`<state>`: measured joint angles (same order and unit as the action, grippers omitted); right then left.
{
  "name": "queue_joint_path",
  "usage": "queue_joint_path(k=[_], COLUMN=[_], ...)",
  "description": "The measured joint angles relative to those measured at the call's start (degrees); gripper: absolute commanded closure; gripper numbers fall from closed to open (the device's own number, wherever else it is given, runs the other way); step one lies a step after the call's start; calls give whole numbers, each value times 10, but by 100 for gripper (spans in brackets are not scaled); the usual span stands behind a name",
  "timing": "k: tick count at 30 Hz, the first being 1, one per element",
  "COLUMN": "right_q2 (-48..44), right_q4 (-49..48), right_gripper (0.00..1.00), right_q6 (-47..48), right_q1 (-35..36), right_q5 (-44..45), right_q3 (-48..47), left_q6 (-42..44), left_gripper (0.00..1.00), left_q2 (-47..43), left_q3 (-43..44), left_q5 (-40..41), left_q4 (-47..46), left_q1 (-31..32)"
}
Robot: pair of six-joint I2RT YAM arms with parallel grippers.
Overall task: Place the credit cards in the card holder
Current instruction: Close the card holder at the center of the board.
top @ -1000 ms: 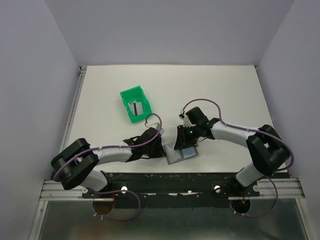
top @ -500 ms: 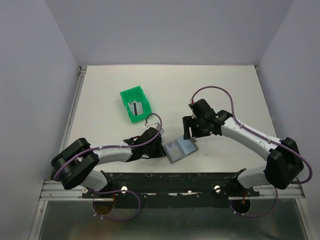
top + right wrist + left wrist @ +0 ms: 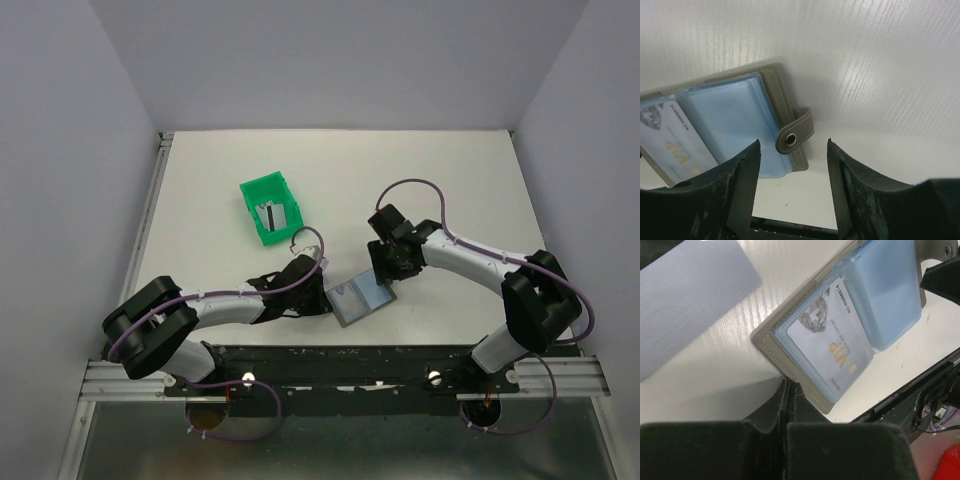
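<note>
The card holder (image 3: pixel 358 299) lies open on the bench (image 3: pixel 450 180), with one credit card (image 3: pixel 830 347) in its clear sleeve. The left fingers (image 3: pixel 740 450) are pressed together, tips at the holder's edge. The right fingers (image 3: pixel 735 195) hang spread on either side of its snap tab (image 3: pixel 794 134). A silver-grey card (image 3: pixel 690 305) lies just beside the holder

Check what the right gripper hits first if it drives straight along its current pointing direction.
Probably the snap tab of the card holder: it sits centred between the right gripper's open jaws, with bare table just beside it. Depth is unclear.
</note>
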<state>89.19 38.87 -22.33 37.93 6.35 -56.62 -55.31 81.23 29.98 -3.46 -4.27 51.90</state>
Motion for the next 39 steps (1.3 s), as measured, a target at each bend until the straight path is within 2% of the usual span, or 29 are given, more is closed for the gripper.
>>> queue_joint_path(k=[4,9,14,17,21,25,30,35,39], right_q2=[8,8,17,27,30,12,-64,-137,-139], right_q4=[-11,-35,-48,-52,-56,-60,-64,-108,-180], right_gripper=[51,56,65,75,100,100,100,100,100], right_q6=[2,1,1,2,3,4,9,3,-29], right_q1=[0,0,0,0,0,0,0,0,0], right_q5=[20,44,60,64,65,63,16,-101,-216], right_q3=[0,5,8,8,10,20,39,56,86], left_q6=[0,0,0,0,0,0,2,2,2], left_gripper=[100,100,100,100,100,100,100,100,100], left_q2=[0,0,0,0,0,0,9,12,12], left_q3=[0,0,0,1,1,2,10,11,11], left_q5=[0,0,0,0,0,0,0,0,0], left_q4=[0,0,1,2,3,3,2,0,-2], left_q1=[0,0,0,0,0,0,0,0,0])
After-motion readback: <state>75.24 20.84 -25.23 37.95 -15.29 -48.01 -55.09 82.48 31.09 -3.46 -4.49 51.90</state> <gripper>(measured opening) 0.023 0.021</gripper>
